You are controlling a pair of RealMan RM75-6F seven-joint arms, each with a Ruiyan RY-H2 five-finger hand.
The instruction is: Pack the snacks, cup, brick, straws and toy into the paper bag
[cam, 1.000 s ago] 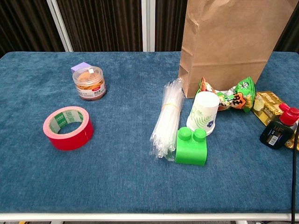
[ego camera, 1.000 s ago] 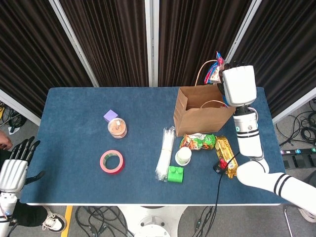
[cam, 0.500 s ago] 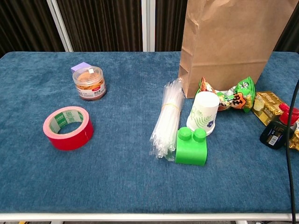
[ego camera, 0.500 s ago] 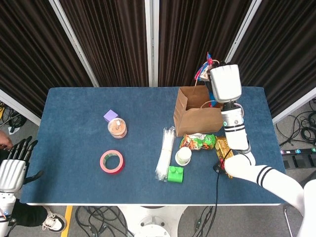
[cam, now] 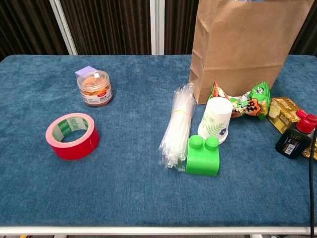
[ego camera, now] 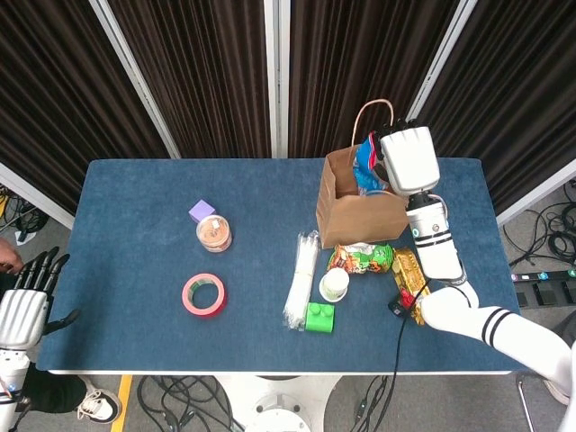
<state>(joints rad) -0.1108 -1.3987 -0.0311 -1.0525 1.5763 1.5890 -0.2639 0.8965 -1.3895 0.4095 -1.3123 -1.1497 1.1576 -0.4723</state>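
The brown paper bag (ego camera: 360,214) (cam: 241,47) stands upright at the table's back right. My right hand (ego camera: 409,159) hovers over its open mouth and holds a blue snack packet (ego camera: 365,163) that dips into the opening. In front of the bag lie a green snack bag (ego camera: 361,258) (cam: 243,101), a paper cup (ego camera: 334,285) (cam: 215,120), a green brick (ego camera: 319,317) (cam: 202,156), a bundle of straws (ego camera: 301,267) (cam: 177,124) and a yellow snack (ego camera: 409,273) (cam: 282,110). My left hand (ego camera: 23,310) hangs off the table's front left corner, fingers apart, holding nothing.
A red tape roll (ego camera: 204,294) (cam: 72,135), a snack jar (ego camera: 214,233) (cam: 95,88) and a purple block (ego camera: 202,211) (cam: 87,71) sit on the left half. A black bottle with a red cap (ego camera: 400,302) (cam: 296,135) lies beside the yellow snack.
My right hand has carried the blue packet leftward from behind the bag's right side and lowered it into the bag's mouth. The left hand stayed still.
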